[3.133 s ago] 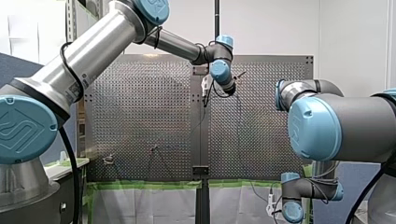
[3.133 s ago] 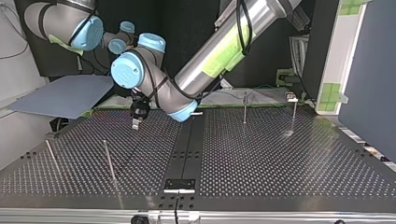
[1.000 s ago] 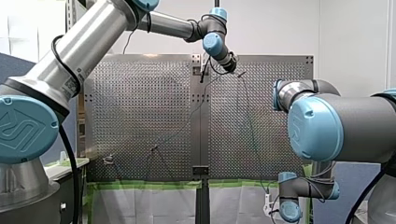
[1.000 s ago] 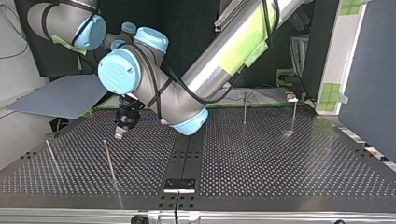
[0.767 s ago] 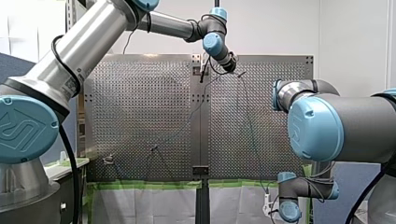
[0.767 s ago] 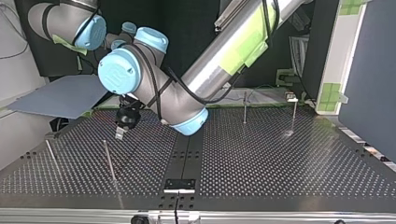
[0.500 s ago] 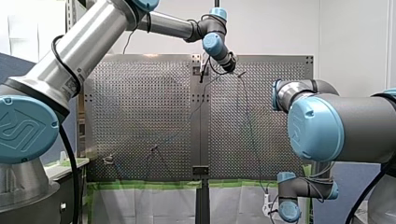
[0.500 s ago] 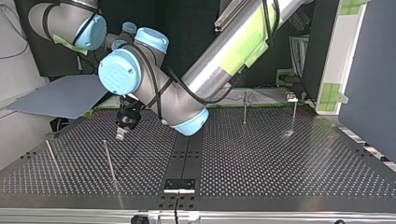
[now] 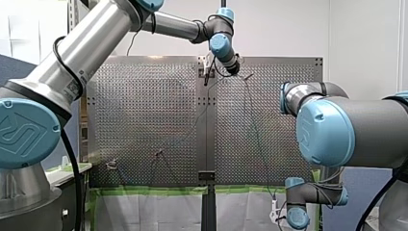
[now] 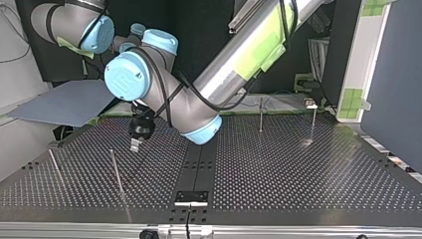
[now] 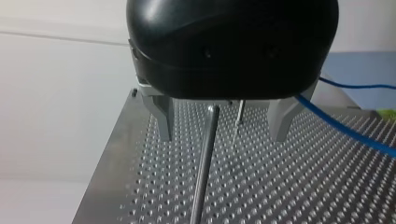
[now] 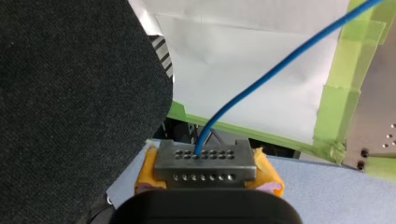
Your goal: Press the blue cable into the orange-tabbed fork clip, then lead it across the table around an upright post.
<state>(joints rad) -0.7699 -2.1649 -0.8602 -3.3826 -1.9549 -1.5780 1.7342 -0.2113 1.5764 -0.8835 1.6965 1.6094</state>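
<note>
Hovering near upright post, left claw spread; right claw pinching blue cable.

A plain white wall rises behind the top edge of the perforated surface in the front view. Green tape runs along its bottom edge there, with white sheeting hanging below. In the top view a grey-blue board lies beyond the surface's back left corner. Past its right edge stand a white panel patched with green tape and a dark blue partition.
</note>
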